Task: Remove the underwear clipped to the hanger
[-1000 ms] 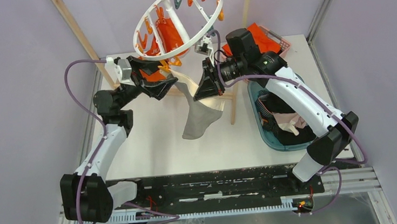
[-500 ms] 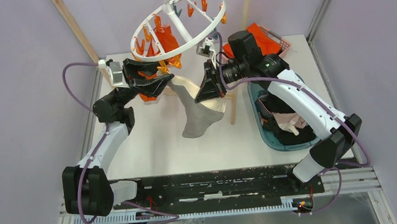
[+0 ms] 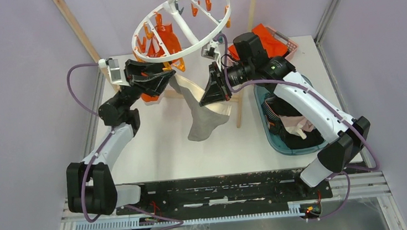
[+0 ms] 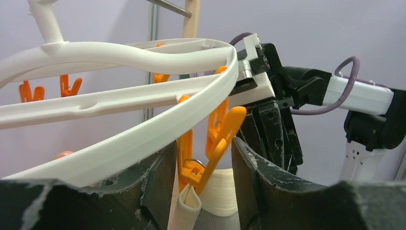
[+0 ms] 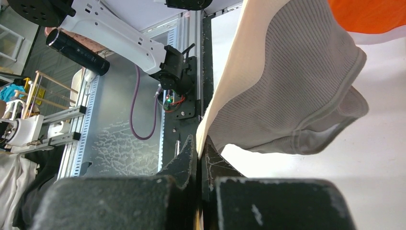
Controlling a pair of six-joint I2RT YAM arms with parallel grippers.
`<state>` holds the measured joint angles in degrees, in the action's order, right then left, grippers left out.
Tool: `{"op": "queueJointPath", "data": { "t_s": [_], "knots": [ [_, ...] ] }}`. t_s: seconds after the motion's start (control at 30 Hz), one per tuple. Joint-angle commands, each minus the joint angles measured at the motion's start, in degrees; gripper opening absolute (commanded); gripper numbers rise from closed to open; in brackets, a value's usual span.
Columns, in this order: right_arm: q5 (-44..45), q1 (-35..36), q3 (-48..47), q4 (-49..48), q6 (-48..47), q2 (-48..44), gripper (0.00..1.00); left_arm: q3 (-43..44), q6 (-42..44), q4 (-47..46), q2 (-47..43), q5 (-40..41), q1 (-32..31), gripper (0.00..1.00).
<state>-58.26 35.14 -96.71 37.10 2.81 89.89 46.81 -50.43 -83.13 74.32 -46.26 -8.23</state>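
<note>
The beige-grey underwear (image 3: pixel 207 117) is hanging from the white ring hanger (image 4: pixel 143 132), clipped at its waistband by one orange peg (image 4: pixel 215 139) and drooping toward the surface (image 3: pixel 154 147). The left gripper (image 4: pixel 202 160) is holding its jaws parted, one finger on each side of that peg. The right gripper (image 5: pixel 199 148) is pinching the garment's pale edge, jaws closed tight on it. The orange bag (image 3: pixel 164 38) is lying in a basket behind the ring.
</note>
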Motion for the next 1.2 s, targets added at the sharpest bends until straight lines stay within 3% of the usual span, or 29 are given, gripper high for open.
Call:
{"op": "queueJointPath", "data": {
  "t_s": [0.0,0.13,0.4,0.5,0.73,0.9,1.17],
  "knots": [
    [-2.38,0.12,0.06,-2.65,0.18,-1.33,0.01,0.39,-5.38,-4.91,1.11,4.46,0.08,0.52],
    [-2.30,0.11,0.42,-2.80,0.16,-1.32,0.00,0.94,-6.56,-6.01,2.12,4.28,0.06,0.43],
    [-1.34,0.13,1.59,-2.19,-1.03,-1.39,0.01,0.31,-5.05,-4.22,1.36,4.42,0.06,0.17],
    [-0.46,0.09,1.54,-0.13,-3.08,-1.76,0.00,0.10,-3.38,-2.66,0.30,4.02,0.08,0.16],
    [10.57,-0.27,-1.97,10.20,-12.36,-4.34,0.00,-2.15,5.34,6.77,-3.81,2.93,0.13,0.32],
    [25.92,-1.78,-5.89,20.30,-16.86,-6.75,0.01,-1.58,13.41,18.07,-6.77,0.54,0.06,0.52],
    [41.01,-11.91,-8.35,27.71,-15.02,-13.01,0.01,-2.26,25.89,34.67,-12.80,-0.88,0.06,0.76]
  ]
}}
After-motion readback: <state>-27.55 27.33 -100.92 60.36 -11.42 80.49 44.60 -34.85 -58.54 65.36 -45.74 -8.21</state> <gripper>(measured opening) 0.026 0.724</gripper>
